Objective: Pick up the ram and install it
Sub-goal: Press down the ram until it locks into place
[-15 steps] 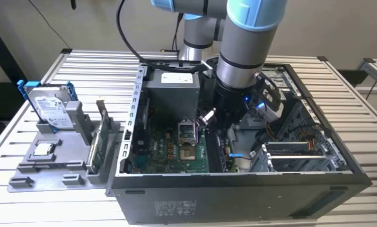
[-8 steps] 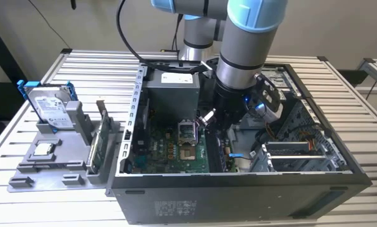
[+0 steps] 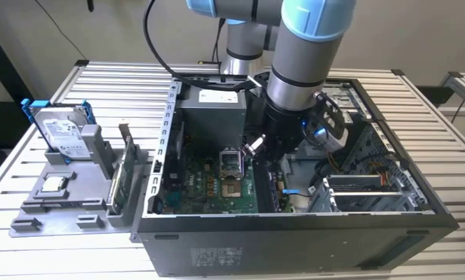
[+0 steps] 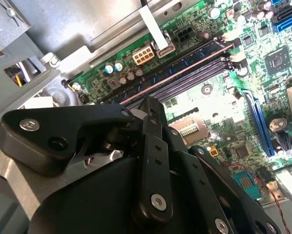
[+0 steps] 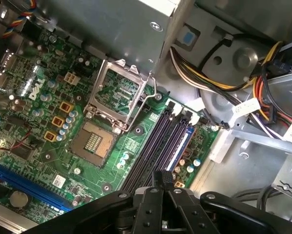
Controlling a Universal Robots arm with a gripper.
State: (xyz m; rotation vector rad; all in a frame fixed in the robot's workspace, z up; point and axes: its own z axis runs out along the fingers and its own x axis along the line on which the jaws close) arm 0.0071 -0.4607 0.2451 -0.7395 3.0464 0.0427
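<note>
The ram [image 4: 185,68] is a long dark stick with bluish chips. It stands on edge in the outermost memory slot of the green motherboard [image 4: 224,122], next to the bare dark slots [image 5: 151,146]. In the first wrist view the ram [image 5: 181,142] shows as the bluish strip. My gripper [image 4: 151,103] is down inside the open computer case [image 3: 294,227], with its fingers closed together and nothing visible between them. The tip [image 5: 163,179] hovers at one end of the memory slots; I cannot tell whether it touches the ram. In the exterior view the gripper [image 3: 257,149] hangs over the board.
An open CPU socket [image 5: 114,95] lies beside the slots. Cable bundles [image 5: 224,87] and a drive cage [image 3: 357,192] crowd one side, and the power supply [image 3: 213,114] sits at the back. At the exterior view's left, a grey tray [image 3: 61,201] holds a hard drive [image 3: 61,137] and a green card [image 3: 117,178].
</note>
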